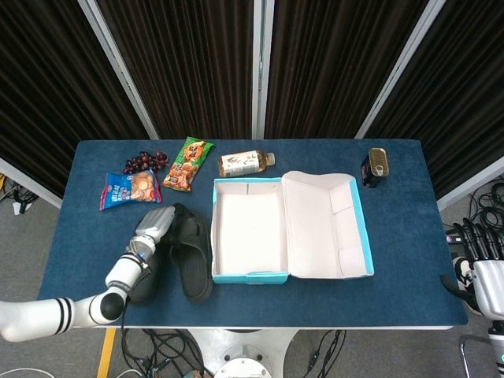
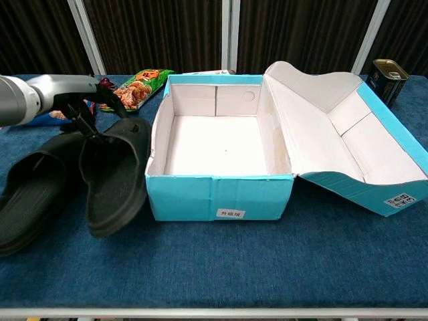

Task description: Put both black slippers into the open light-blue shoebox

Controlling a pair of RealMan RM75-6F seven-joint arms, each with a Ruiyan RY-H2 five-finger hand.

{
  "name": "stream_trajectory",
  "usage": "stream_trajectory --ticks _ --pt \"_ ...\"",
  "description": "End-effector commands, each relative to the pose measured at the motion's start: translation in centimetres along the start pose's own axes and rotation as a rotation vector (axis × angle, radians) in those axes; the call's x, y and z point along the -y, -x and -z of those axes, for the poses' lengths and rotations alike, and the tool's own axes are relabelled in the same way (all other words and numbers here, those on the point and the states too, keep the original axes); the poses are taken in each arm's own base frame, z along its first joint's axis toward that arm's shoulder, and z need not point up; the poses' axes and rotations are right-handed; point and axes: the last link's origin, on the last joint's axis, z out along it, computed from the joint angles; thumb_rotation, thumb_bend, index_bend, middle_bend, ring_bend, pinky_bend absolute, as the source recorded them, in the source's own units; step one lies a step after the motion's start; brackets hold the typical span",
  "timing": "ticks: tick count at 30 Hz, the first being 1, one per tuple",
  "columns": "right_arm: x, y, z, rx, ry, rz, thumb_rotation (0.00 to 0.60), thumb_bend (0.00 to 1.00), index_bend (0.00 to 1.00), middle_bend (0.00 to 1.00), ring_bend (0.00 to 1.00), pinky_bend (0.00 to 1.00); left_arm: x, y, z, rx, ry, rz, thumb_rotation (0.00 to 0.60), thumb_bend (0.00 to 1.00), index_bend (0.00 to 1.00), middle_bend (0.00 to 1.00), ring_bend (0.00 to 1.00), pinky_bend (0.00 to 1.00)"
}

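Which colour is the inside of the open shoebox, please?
The inside of the shoebox is plain white; the outer walls are light blue. The chest view shows it best.

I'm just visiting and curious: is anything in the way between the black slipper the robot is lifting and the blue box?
Nothing visible. The left hand holds the tilted black rubber slipper right beside the open light-blue cardboard shoebox; only the box's own side wall must be cleared, and its inside is bare.

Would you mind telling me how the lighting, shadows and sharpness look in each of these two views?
Head view: even, soft overhead light, no glare, everything sharp; the right hand is cropped at the frame edge. Chest view: the shoebox has a bright but unclipped white interior, with soft shading inside its walls; the lifted slipper held by the left hand is crisp, but its black surface swallows detail.
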Motion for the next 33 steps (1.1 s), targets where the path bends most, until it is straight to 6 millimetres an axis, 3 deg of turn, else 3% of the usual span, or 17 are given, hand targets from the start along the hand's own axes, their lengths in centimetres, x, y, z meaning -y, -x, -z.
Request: stream_trajectory --ticks 1,10,14,19,25,33 --pt "0.0 -0.1 0.0 -0.004 -0.002 0.0 0.6 0.09 0.0 0.01 0.0 0.02 0.2 -1.6 1.1 -0.06 0.008 0.052 0.6 0.0 0.49 0.51 0.86 0.86" --pt "0.0 -0.3 0.1 -0.013 -0.009 0.004 0.6 0.09 0.0 0.01 0.0 0.02 1.7 -6.6 3.8 -0.235 0.037 0.217 0.6 0.0 0.49 0.51 0.86 0.86" --pt "0.2 -0.5 0.1 -0.017 -0.012 0.009 0.6 0.09 0.0 0.01 0.0 0.02 0.1 -7.6 4.0 -0.273 0.132 0.325 0.6 0.0 0.49 0.51 0.86 0.86" --pt "0.3 -1.1 0.0 -0.031 -0.012 0.021 0.6 0.09 0.0 0.01 0.0 0.02 -3.5 -6.6 2.3 -0.242 0.269 0.342 0.6 0.0 0.49 0.51 0.85 0.85" --pt "0.3 -2.1 0.1 -0.046 -0.008 0.038 0.6 0.09 0.0 0.01 0.0 0.02 -8.7 -3.6 -1.3 -0.233 0.387 0.34 0.6 0.0 0.48 0.5 0.84 0.84" --pt "0.5 -2.3 0.0 -0.038 -0.002 0.048 0.6 0.09 0.0 0.01 0.0 0.02 -12.3 -0.6 -4.4 -0.226 0.442 0.321 0.6 0.0 0.47 0.5 0.84 0.82"
